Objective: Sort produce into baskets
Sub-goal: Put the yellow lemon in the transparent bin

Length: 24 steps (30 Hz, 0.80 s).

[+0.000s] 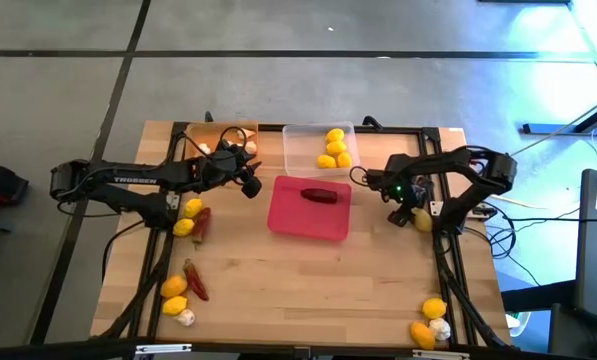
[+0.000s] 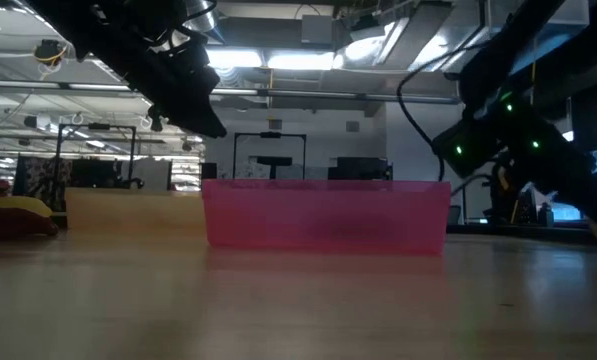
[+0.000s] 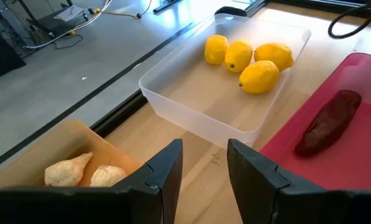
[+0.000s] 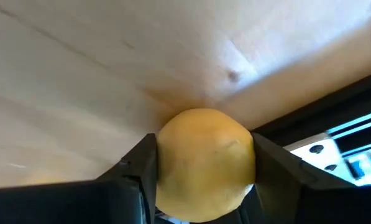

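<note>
The worktop [image 1: 308, 275] was seen to be pale planked wood, edged by a dark metal frame and set on a grey concrete floor [image 1: 68, 100] crossed by dark lines; in the low view a dim hall with strip lights and shelving was shown behind it.

Three shallow trays with rounded corners were placed toward the far edge: a translucent orange tray [image 1: 200, 134] holding pale, knobbly garlic bulbs [image 3: 79, 172]; a clear tray [image 1: 296, 150] holding four smooth yellow lemons [image 1: 334, 148]; and a larger pink-red tray [image 1: 288, 222], nearer the middle, in which one long dark red chili [image 1: 319, 195] was laid.

More lemons, chilies and garlic were scattered along the left edge [image 1: 190, 220] and in both near corners [image 1: 430, 322].

The left hand [image 3: 204, 171] was held above the worktop between the orange and clear trays; its dark fingers stood partly apart with nothing between them.

The right hand [image 4: 204, 165] was lowered near the right edge of the worktop, just beside the frame; its fingers were set against both sides of a matte yellow lemon [image 4: 204, 162] resting on the wood.
</note>
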{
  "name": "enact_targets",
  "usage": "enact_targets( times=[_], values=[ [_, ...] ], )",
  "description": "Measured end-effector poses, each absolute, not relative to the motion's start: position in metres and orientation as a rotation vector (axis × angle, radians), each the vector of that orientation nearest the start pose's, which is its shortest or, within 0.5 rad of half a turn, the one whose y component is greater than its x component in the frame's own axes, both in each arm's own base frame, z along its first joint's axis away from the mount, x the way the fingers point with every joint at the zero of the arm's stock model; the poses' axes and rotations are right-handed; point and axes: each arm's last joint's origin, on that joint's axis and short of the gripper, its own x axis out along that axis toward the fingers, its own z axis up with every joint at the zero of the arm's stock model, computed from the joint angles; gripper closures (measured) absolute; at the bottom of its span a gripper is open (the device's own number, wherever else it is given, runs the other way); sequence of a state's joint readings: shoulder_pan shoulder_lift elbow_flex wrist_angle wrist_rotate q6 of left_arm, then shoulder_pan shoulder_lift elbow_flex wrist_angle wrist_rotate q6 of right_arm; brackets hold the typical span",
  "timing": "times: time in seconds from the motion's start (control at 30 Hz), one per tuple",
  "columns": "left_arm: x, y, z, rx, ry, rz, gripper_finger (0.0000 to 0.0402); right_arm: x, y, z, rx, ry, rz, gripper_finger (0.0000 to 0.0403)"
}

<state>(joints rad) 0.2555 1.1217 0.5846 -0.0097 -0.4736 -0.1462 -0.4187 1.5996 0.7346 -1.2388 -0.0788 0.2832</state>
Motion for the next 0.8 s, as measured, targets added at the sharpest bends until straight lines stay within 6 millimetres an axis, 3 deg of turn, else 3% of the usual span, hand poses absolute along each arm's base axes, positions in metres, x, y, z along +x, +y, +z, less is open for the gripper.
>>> enact_targets(
  times=[0.17,0.57,0.8],
  values=[
    [0.216,0.070,0.219,-0.073,0.504,0.749,0.0279,0.184,-0.068,0.161,0.634,1.923,-0.489,0.0216],
    [0.217,0.070,0.221,-0.085,0.475,0.751,0.0279,0.232,-0.064,0.243,0.333,1.516,-0.528,0.0215],
    [0.217,0.070,0.221,-0.107,0.459,0.756,0.0279,0.257,-0.075,0.267,0.122,1.271,-0.572,0.0214]
  ],
)
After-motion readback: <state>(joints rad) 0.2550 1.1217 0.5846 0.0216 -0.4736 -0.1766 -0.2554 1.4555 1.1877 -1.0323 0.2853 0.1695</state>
